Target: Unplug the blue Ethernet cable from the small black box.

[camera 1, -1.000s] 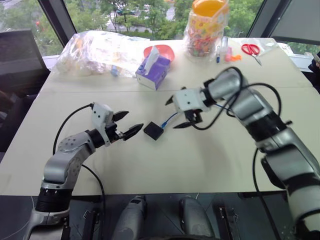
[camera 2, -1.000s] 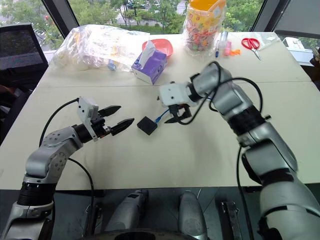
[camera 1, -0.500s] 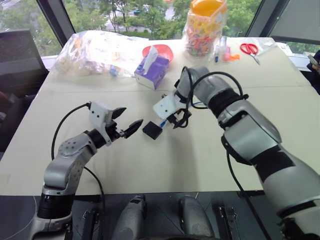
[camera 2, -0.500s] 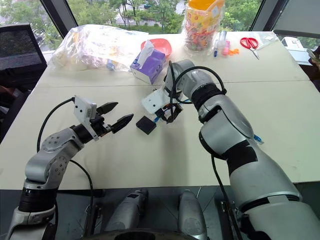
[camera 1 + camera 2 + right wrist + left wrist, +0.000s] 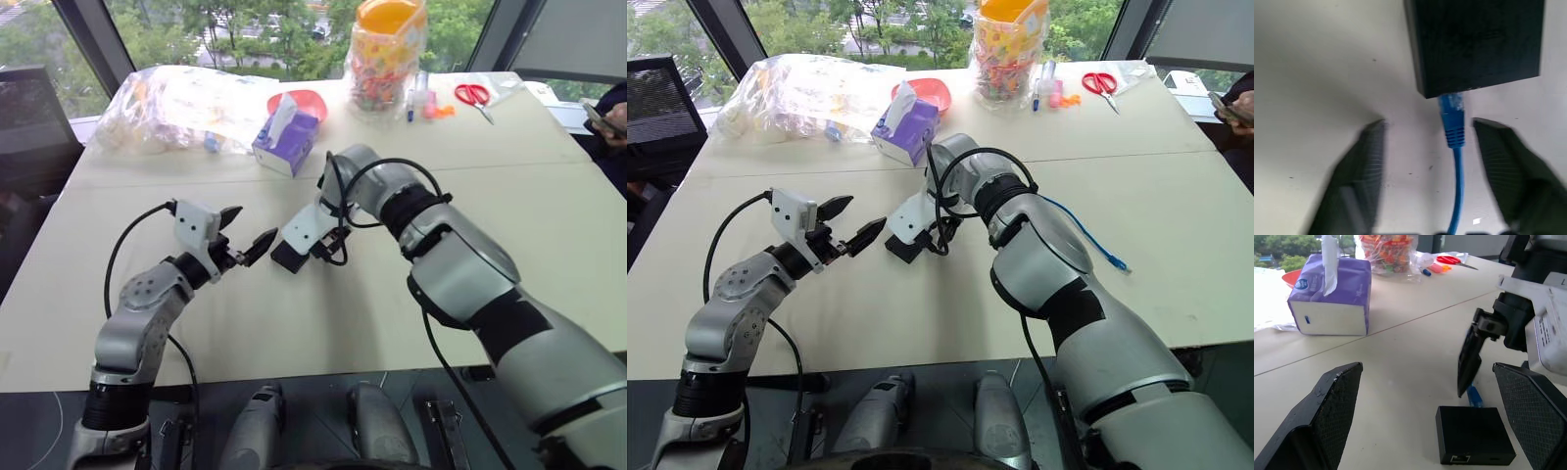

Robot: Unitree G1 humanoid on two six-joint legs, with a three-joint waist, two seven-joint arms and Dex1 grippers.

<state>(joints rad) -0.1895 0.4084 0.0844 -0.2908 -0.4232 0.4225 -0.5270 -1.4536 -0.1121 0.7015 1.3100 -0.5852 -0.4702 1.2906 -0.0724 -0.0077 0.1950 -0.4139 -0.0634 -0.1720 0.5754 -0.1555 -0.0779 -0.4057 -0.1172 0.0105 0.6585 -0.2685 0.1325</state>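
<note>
Pointing steeply down, right fingers astride blue Ethernet cable.

A pale beige table fills the room's foreground, a seam running across its far half. Behind it, tall windows with dark slanted frames show green trees in daylight. A black chair stands at the table's left.

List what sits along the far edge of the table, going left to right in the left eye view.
Crinkly clear plastic bag → purple tissue box → clear jar of colourful sweets with orange lid → red-handled scissors.
</note>
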